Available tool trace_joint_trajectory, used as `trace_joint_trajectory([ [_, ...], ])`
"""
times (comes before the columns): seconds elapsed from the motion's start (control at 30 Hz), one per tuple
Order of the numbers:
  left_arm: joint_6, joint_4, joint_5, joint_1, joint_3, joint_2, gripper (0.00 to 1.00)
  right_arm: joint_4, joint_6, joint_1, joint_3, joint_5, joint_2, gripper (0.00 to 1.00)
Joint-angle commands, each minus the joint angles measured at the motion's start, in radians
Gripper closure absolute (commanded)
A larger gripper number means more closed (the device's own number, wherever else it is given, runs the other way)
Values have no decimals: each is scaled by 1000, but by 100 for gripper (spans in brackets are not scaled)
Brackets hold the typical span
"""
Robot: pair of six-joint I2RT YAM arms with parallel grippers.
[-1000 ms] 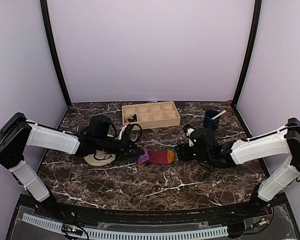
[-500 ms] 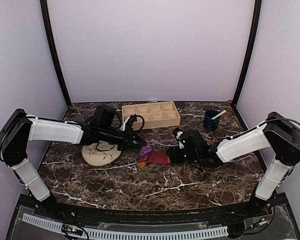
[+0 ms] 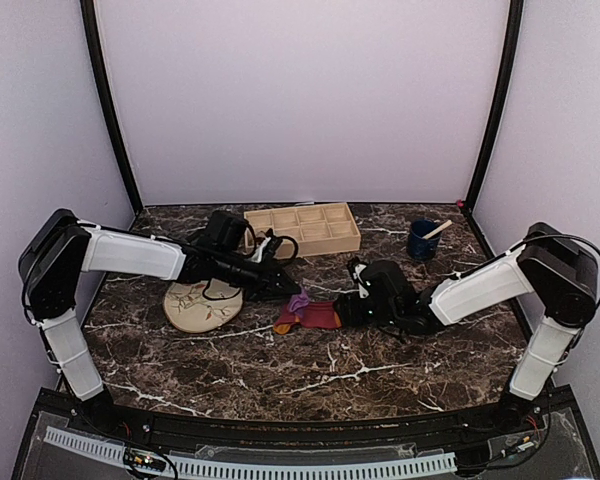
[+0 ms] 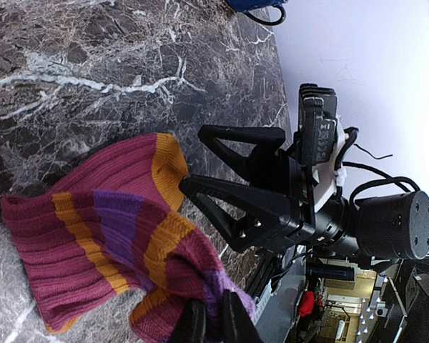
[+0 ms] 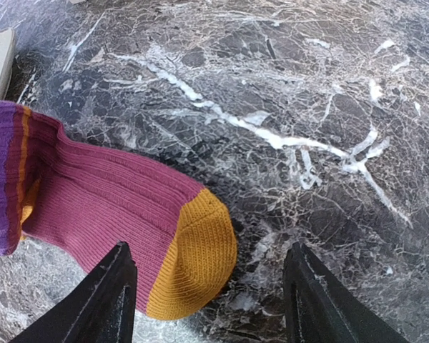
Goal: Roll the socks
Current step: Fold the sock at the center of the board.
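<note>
One of the socks (image 3: 310,316), magenta-purple with orange stripes, lies mid-table with its cuff end lifted and folded over. My left gripper (image 4: 211,316) is shut on the purple cuff edge of this sock (image 4: 107,229), holding it well above the table. The left gripper (image 3: 291,293) sits at the sock's left end in the top view. My right gripper (image 5: 209,250) is open and low over the marble, its fingers (image 5: 111,300) straddling the orange toe (image 5: 200,257) without touching it. From the left wrist view, the right gripper (image 4: 193,158) faces the toe.
A round beige plate (image 3: 202,305) with a leaf drawing lies left of the sock, under my left arm. A wooden compartment tray (image 3: 302,228) stands behind, with something dark in its front left cell. A blue cup (image 3: 421,240) with a stick stands at the back right.
My left gripper has lifted the cuff and carried it rightwards over the sock, which now looks shorter and bunched. My right gripper has slid left up to the toe.
</note>
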Motion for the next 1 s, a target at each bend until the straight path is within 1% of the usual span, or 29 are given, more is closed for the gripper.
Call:
trace_joint_trajectory([
  [0.0, -4, -17, -4, 4, 49, 22, 89, 42, 11, -10, -19, -10, 11, 36],
  [0.37, -42, 6, 16, -2, 90, 83, 88, 39, 4, -17, -51, 6, -23, 36],
  [0.6, -50, 6, 34, -36, 142, 141, 87, 34, -1, -23, -66, 15, -49, 36],
  [0.8, -51, -3, 42, -56, 187, 182, 83, 25, -5, -28, -75, 25, -67, 36],
  [0.97, -62, 12, 43, -65, 200, 211, 82, 18, -5, -33, -79, 29, -75, 36],
])
